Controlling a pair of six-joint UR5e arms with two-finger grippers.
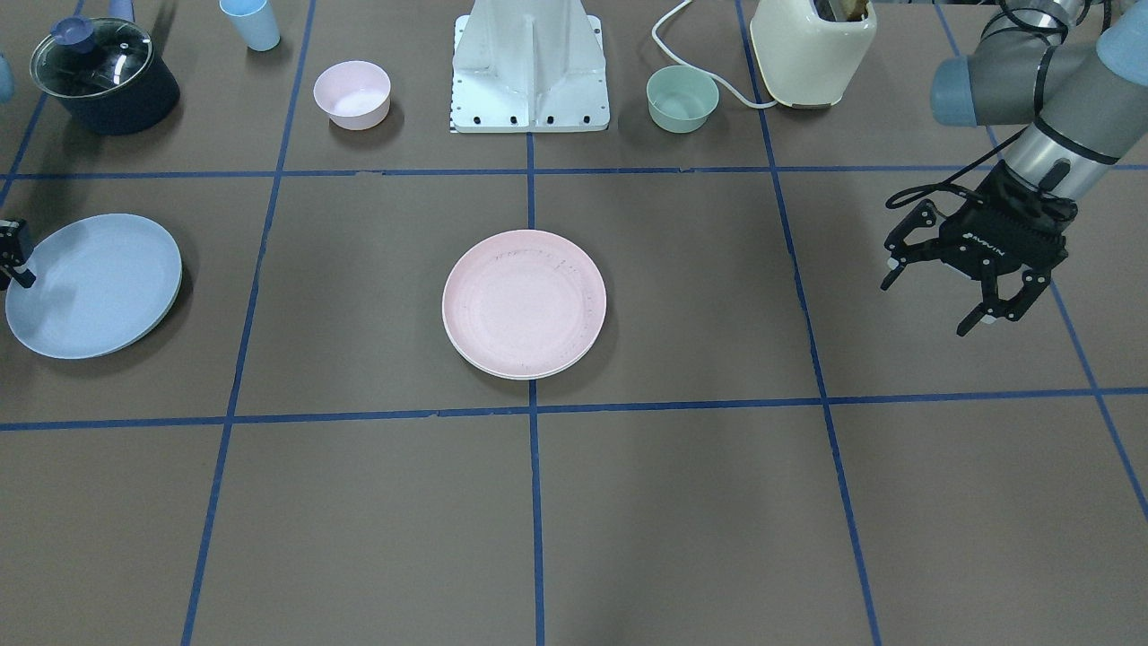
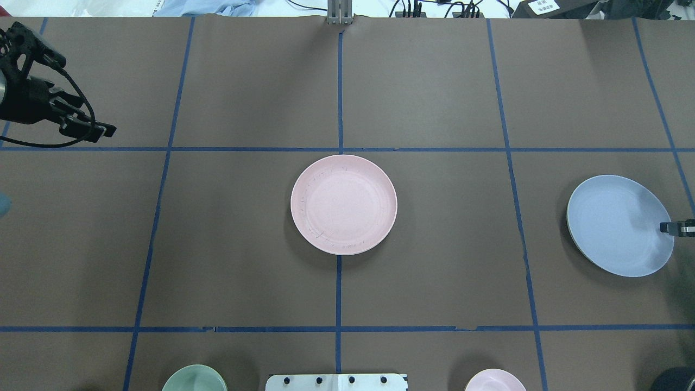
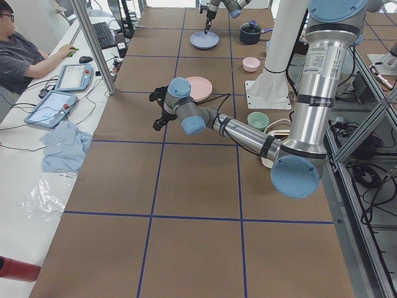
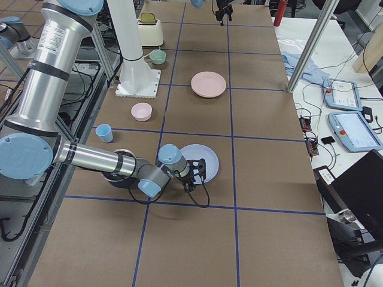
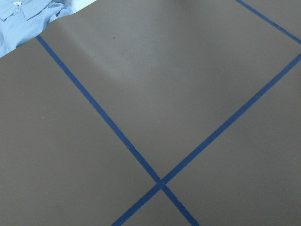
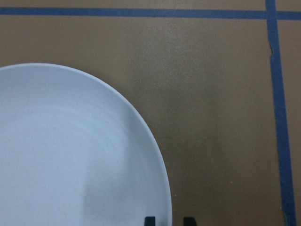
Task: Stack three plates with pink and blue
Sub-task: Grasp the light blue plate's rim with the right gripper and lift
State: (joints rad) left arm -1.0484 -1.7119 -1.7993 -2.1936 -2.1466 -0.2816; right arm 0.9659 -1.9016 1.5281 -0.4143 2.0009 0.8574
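Observation:
The pink plate [image 1: 524, 303] lies flat at the table's middle [image 2: 343, 205]; a pale rim shows under its near edge, and no cream plate shows on its own. The blue plate [image 1: 93, 285] is at the robot's right side [image 2: 619, 225], slightly tilted with a shadow under it. My right gripper [image 2: 677, 228] is at its outer rim; in the right wrist view its fingertips [image 6: 149, 221] straddle the rim of the blue plate [image 6: 70, 155], still closing on it. My left gripper [image 1: 933, 303] [image 2: 70, 89] hangs open and empty above bare table, far from both plates.
Along the robot's side stand a lidded dark pot [image 1: 103, 76], a light blue cup [image 1: 251, 22], a small pink bowl [image 1: 352, 94], the robot base [image 1: 529, 72], a green bowl [image 1: 682, 99] and a cream toaster [image 1: 812, 49]. An operator [image 3: 25, 56] sits beyond the far edge.

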